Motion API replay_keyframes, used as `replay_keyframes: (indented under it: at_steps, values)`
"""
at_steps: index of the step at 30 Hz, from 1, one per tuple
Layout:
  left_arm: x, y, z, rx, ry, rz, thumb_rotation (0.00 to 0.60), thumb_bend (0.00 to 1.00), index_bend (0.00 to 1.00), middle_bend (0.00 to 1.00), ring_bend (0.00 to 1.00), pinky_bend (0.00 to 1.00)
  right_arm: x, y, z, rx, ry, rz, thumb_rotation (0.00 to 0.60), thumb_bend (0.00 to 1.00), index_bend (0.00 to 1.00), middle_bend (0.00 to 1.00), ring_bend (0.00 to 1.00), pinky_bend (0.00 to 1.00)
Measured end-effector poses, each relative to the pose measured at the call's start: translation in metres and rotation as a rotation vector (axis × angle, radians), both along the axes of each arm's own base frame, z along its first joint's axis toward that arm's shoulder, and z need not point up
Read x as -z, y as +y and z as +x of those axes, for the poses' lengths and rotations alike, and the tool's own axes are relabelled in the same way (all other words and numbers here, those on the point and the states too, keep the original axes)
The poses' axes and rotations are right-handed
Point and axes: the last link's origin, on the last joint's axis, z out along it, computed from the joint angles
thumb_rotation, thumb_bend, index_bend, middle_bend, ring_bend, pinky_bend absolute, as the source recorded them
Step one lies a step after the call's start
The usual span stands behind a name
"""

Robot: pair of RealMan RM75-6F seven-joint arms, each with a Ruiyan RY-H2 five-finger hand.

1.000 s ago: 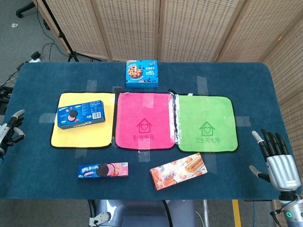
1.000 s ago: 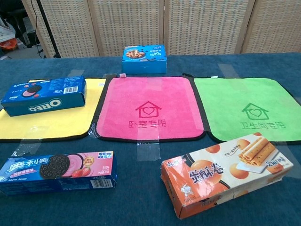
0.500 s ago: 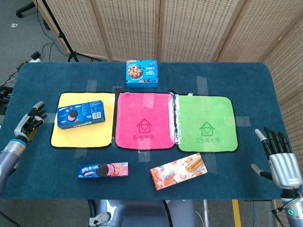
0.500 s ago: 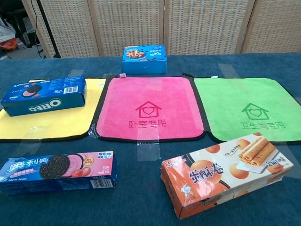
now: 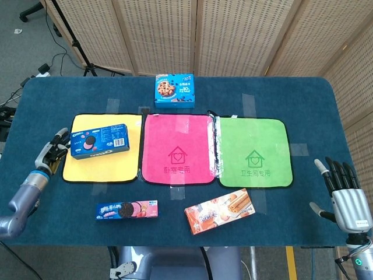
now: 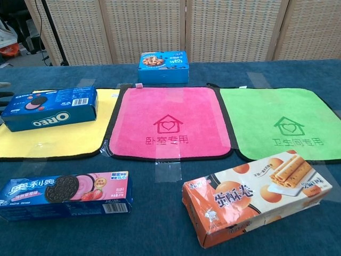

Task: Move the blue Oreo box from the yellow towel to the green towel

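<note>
1. Left robot hand [image 5: 52,156] has moved in across the worktop [image 5: 175,233] over the last sec; now just beside the flat blue cardboard Oreo box [image 5: 99,140], fingers apart, holding nothing.
2. Box unmoved, on the yellow cloth towel [image 5: 99,166] just right of that hand; green cloth towel [image 5: 254,153] well beyond.
3. Right robot hand [image 5: 345,198] idle, open, empty.
4. Approach nearly done; grasp prob. next.

The Oreo box [image 5: 99,141] is lying on the yellow towel [image 5: 102,163]. The left hand [image 5: 51,156] is hovering just beside its left end, fingers apart. The right hand [image 5: 344,195] is resting open, well apart from the green towel [image 5: 254,153].
</note>
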Motion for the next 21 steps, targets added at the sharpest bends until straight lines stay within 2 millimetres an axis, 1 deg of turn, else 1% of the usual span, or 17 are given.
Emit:
replay_keyframes:
  at_steps: [6, 11, 21]
  values:
    - [0.015, 0.001, 0.026, 0.057, -0.003, -0.031, 0.6, 1.0, 0.0, 0.0, 0.0, 0.0, -0.001, 0.0, -0.001, 0.003, -0.004, 0.0, 0.6, 0.0, 0.0, 0.0, 0.0, 0.0]
    - [0.023, 0.004, 0.045, 0.097, -0.002, -0.05, 0.6, 1.0, 0.0, 0.0, 0.0, 0.0, -0.002, 0.0, -0.001, 0.006, -0.009, -0.001, 0.6, 0.0, 0.0, 0.0, 0.0, 0.0]
    - [0.046, 0.008, 0.102, 0.21, 0.015, -0.094, 0.6, 1.0, 0.0, 0.0, 0.0, 0.0, -0.004, -0.001, -0.002, 0.01, -0.021, 0.001, 0.6, 0.0, 0.0, 0.0, 0.0, 0.0]
